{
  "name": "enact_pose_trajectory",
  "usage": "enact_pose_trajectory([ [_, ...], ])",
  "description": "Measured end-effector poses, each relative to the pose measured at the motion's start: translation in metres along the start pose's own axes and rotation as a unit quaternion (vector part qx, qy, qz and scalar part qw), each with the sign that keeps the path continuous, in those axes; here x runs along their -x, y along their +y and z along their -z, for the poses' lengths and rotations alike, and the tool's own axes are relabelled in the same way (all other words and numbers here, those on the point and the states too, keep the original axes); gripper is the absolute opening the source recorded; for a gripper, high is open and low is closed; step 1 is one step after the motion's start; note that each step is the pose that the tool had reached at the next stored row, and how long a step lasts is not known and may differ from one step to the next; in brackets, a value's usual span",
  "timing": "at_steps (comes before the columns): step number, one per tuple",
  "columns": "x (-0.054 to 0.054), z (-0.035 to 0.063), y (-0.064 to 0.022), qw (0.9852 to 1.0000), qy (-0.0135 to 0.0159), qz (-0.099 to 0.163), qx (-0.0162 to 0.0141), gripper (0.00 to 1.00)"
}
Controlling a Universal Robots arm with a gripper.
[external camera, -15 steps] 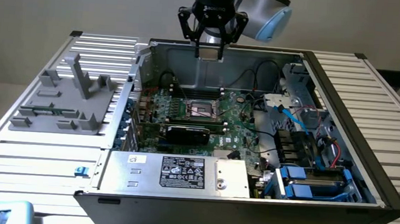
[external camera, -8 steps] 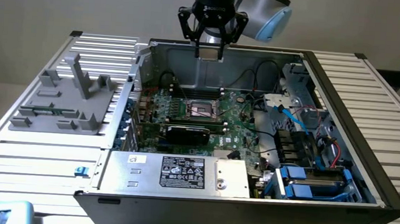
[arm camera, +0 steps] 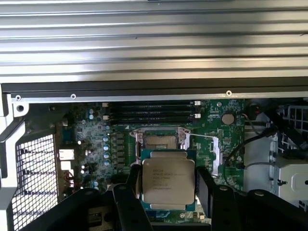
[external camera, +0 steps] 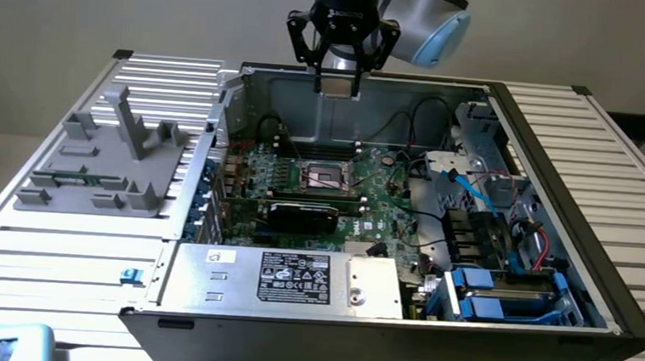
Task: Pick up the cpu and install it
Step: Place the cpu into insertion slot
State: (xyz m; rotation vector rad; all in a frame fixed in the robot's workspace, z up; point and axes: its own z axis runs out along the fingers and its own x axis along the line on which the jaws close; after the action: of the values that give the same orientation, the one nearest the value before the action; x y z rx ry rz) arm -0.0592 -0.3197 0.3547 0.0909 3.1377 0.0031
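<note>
My gripper [external camera: 338,86] hangs high over the open computer case [external camera: 562,172], shut on the cpu [external camera: 336,86], a flat square chip with a silver-beige metal top. In the wrist view the cpu [arm camera: 168,180] sits flat between the two black fingers [arm camera: 130,192], its printed top facing the camera. Straight below, on the green motherboard [external camera: 379,193], lies the square socket [external camera: 324,177] with its metal frame, seen in the wrist view as the socket [arm camera: 160,140] just beyond the chip. A clear gap of air separates chip and socket.
A grey plastic fixture [external camera: 108,161] with upright posts stands on the slatted table at the exterior view's left. Inside the case are a black card [external camera: 303,216], cables [external camera: 459,177], drive bays [external camera: 508,287] and a labelled power supply [external camera: 292,281]. Memory slots [arm camera: 151,113] run beside the socket.
</note>
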Motion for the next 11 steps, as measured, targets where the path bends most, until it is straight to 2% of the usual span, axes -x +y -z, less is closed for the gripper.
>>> enact_pose_trajectory([
  [6, 0.0000, -0.0004, 0.0000, 0.9992, -0.0001, -0.040, -0.0008, 0.56],
  [11, 0.0000, -0.0006, 0.0000, 0.9971, -0.0001, -0.076, -0.0010, 0.56],
])
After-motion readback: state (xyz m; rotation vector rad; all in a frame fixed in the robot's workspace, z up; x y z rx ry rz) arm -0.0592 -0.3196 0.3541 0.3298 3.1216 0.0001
